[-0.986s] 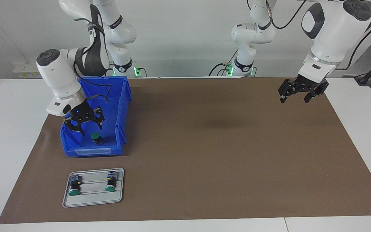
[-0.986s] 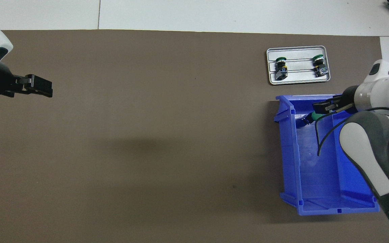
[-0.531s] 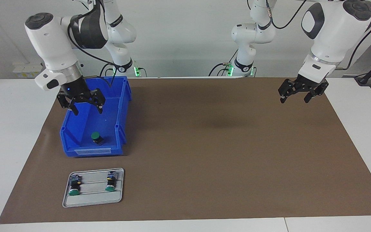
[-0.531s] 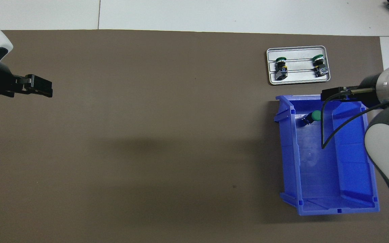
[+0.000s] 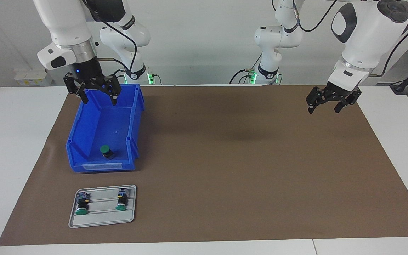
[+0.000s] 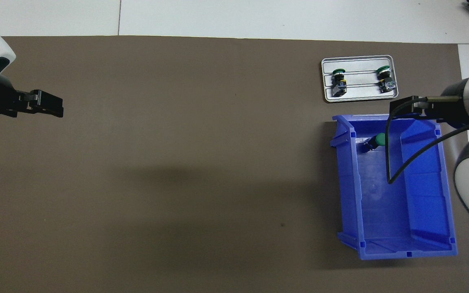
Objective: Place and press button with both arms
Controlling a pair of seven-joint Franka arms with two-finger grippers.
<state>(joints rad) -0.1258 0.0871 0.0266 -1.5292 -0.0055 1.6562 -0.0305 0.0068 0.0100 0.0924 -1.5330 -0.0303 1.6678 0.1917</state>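
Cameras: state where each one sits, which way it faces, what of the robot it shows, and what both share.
Facing view: high across the table, looking at the robots; shows both arms, the open right gripper up over the bin, the open left gripper over the mat.
Overhead view: high above the robots' end, looking forward and steeply down; shows the right gripper and left gripper.
Shared: bin, the button in it, tray with two buttons.

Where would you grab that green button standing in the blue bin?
Probably by the black body just below the green cap of the button, coming straight down from above. It stands upright on the floor of the bin, close to the low front wall, so the open top is the only free way in.
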